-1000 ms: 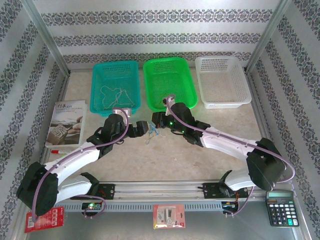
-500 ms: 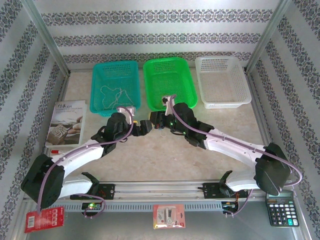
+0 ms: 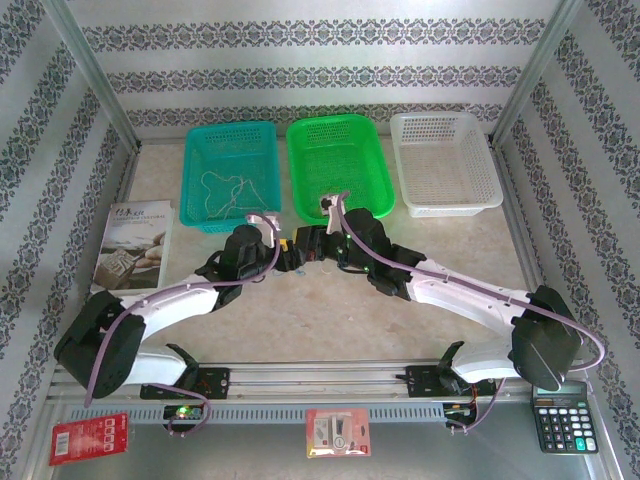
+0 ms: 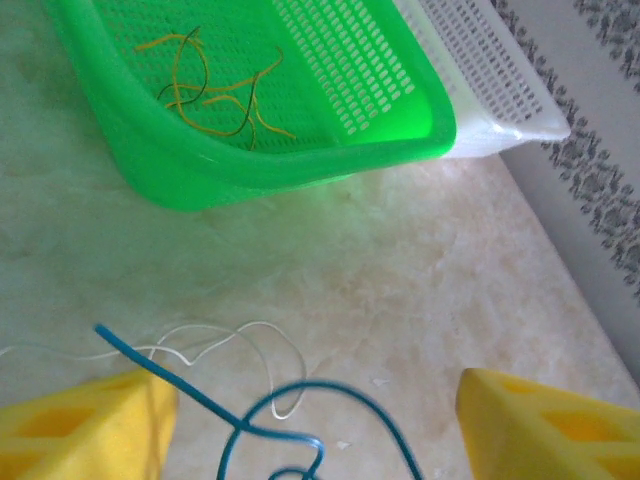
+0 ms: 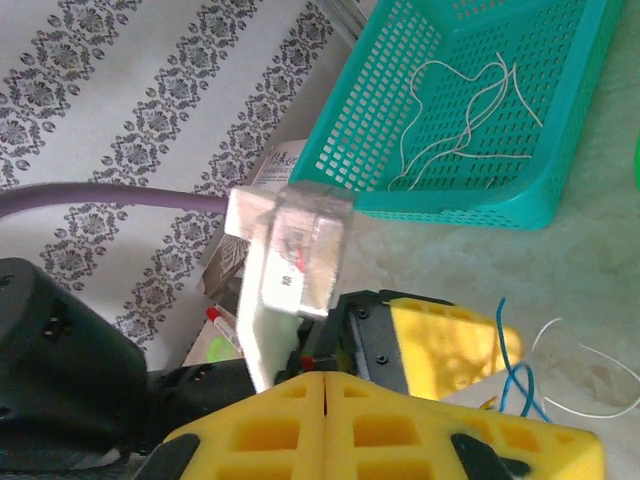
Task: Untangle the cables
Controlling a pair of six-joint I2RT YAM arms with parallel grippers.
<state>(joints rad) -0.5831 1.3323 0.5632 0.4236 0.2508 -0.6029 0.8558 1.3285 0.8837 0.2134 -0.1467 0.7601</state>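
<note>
In my left wrist view the bottom edge cuts off both yellow fingers (image 4: 80,425) of the left gripper (image 4: 315,410), so I see only their tips. The blue cable (image 4: 170,381) leaves at the same edge and the white cable (image 4: 262,324) leaves at the left edge, so I see only one end of the blue cable. In the right wrist view the right gripper (image 5: 325,385) is also cut at the bottom, and its fingers hide part of the blue cable. I cannot tell if they pinch anything. From the top both cables are too small to follow.
</note>
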